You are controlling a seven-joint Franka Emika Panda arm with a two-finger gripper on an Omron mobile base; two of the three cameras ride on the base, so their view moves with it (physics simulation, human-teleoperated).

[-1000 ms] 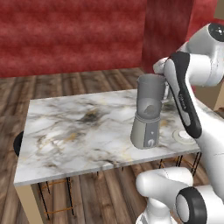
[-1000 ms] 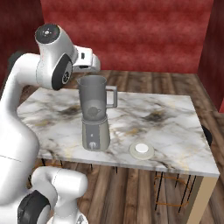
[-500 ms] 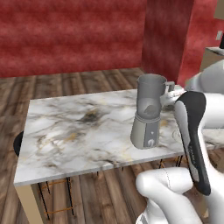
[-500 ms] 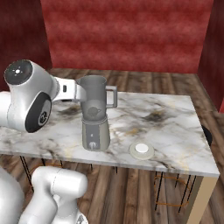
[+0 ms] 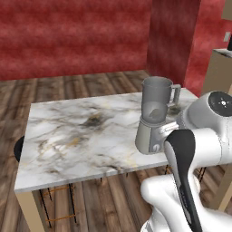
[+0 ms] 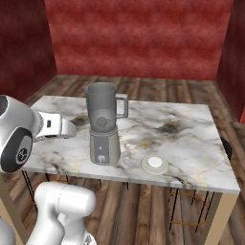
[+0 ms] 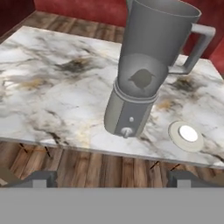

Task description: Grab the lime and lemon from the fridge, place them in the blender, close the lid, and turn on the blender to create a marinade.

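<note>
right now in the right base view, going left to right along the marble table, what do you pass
The arm's white hand over the table's left end → the blender, jar open on top → the lid lying flat near the front edge → bare marble to the table right end.

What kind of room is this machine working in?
Probably a kitchen or dining corner: a blender stands on a marble-topped table, its white lid beside it, with red walls and a wooden plank floor around.
</note>
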